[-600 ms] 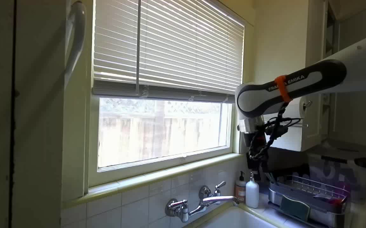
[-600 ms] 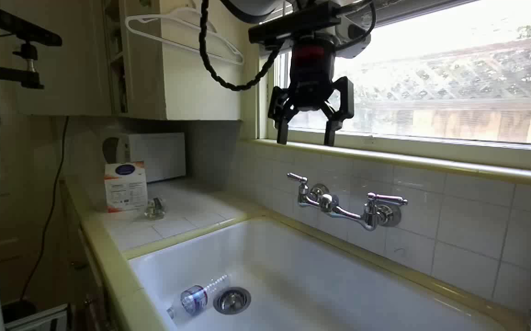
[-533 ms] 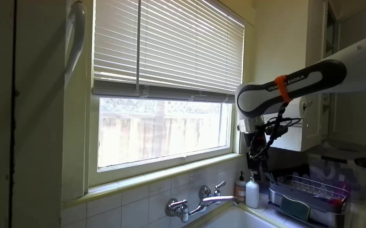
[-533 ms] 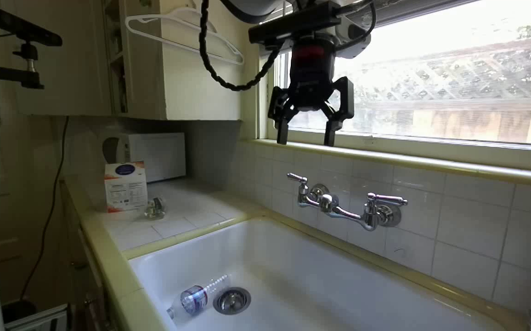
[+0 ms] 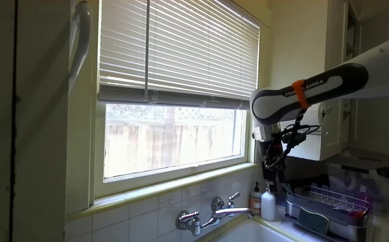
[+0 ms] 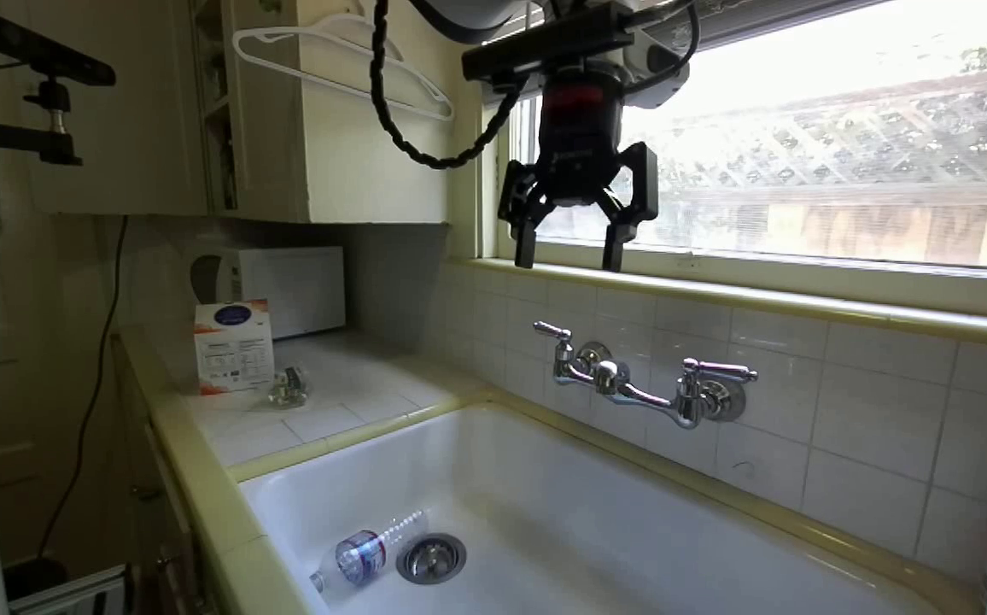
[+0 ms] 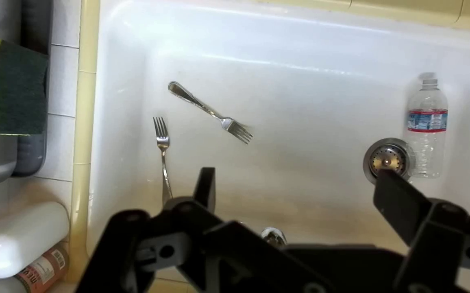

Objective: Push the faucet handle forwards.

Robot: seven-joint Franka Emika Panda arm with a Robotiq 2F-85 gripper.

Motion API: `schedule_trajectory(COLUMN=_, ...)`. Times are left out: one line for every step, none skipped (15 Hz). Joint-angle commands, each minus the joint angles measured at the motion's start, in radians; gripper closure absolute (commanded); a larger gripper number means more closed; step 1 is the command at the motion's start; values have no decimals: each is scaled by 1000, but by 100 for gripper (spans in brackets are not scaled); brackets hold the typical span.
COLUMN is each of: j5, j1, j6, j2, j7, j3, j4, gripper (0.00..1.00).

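The chrome faucet [image 5: 236, 211] is mounted on the tiled wall and also shows in an exterior view [image 6: 645, 397]. It has two short chrome levers. The lever nearer the soap bottles is a faucet handle [image 5: 235, 195] [image 6: 722, 371], pointing along the wall. The far-side lever [image 6: 551, 330] [image 5: 189, 216] points the opposite way. My gripper [image 6: 569, 265] hangs fingers-down, higher than the faucet and apart from it. In the wrist view the gripper [image 7: 298, 177] is open with nothing between its fingers. A chrome round end [image 7: 273, 236] shows there, partly hidden by the gripper; the handles are not visible.
The white sink [image 6: 587, 530] holds a plastic bottle [image 7: 428, 122] and two forks [image 7: 202, 103] [image 7: 162, 140]. A white pump bottle [image 5: 268, 205] and an orange-labelled bottle [image 5: 255, 202] stand beside a dish rack [image 5: 329, 215]. The window sill [image 6: 758, 295] runs above the faucet.
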Motion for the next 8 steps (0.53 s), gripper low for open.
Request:
schedule_trajectory(j5=0, j1=1, j6=-3, j2=1, j7=0, j3=-1, j4=2, gripper=0)
schedule_trajectory(j5=0, j1=1, j6=-3, j2=1, j7=0, j3=-1, j4=2, gripper=0)
schedule_trajectory(j5=0, j1=1, j6=-3, j2=1, j7=0, j3=-1, j4=2, gripper=0)
schedule_trajectory(j5=-7, j1=-2, j6=18, j2=23, j7=5, j3=-3, j4=10, gripper=0)
schedule_trajectory(j5=0, j1=-5, j6=41, j2=42, j7=15, j3=-5, j4=19, gripper=0)
schedule_trajectory(j5=13, j1=-6, j6=68, j2=69, j7=12, j3=-11, j4=34, gripper=0)
schedule_trajectory(j5=22, j1=-5, j6=102, j2=87, j7=0, j3=-15, j4=40, gripper=0)
schedule_trajectory(j5=19, j1=-7, j6=153, j2=113, j7=5, j3=-15, j4=46, gripper=0)
